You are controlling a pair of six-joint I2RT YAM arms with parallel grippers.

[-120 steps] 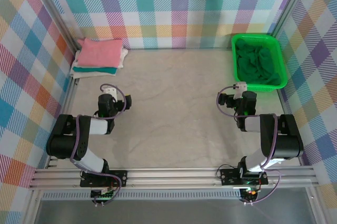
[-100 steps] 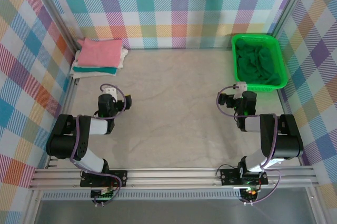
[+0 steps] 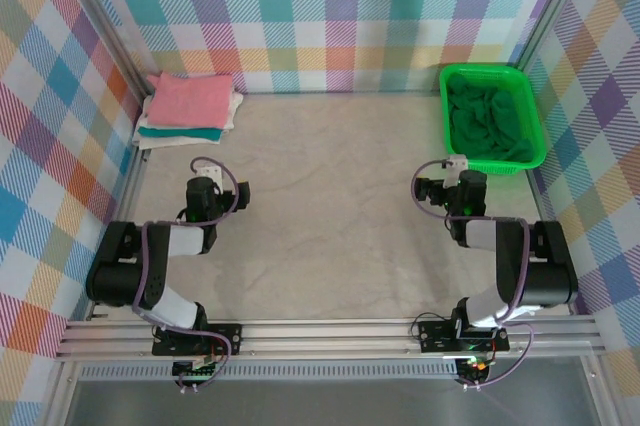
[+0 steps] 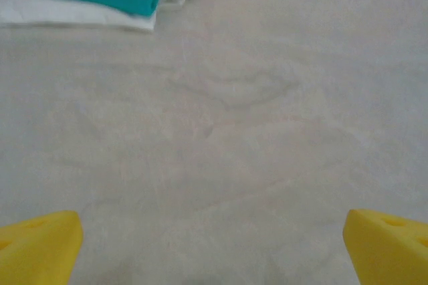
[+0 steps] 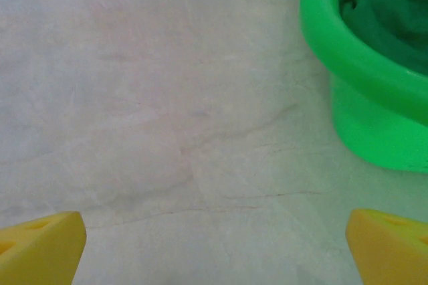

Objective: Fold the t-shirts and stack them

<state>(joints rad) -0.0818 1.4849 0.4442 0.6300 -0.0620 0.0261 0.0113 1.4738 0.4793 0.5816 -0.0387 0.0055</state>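
Two grippers hang low over the near half of the pale, wrinkled table, both pointing toward its far side. The right gripper sits just near and left of the bright green basket. Its yellow fingertips are spread wide at the two lower corners of the right wrist view, with only bare table between them. The basket's near-left corner rises just ahead of it, to the right. The left gripper is well to the left of the basket, at about the same depth as the right one. Its fingers are likewise wide apart and hold nothing.

Farther back, the dark green t-shirt lies inside the basket. It is crumpled into a heap that covers the basket's floor, and the heap runs near to far along the basket's long axis. It is too bunched to tell which way the collar or sleeves point.

Well to the left of the basket, at about the same depth, the stack of folded shirts rests in the table's far left corner. The pink shirt is on top and the teal shirt is lower down. White cloth shows both above and below the teal. The stack's long side runs left to right, toward the basket, slightly askew. Which end holds the collars cannot be told.
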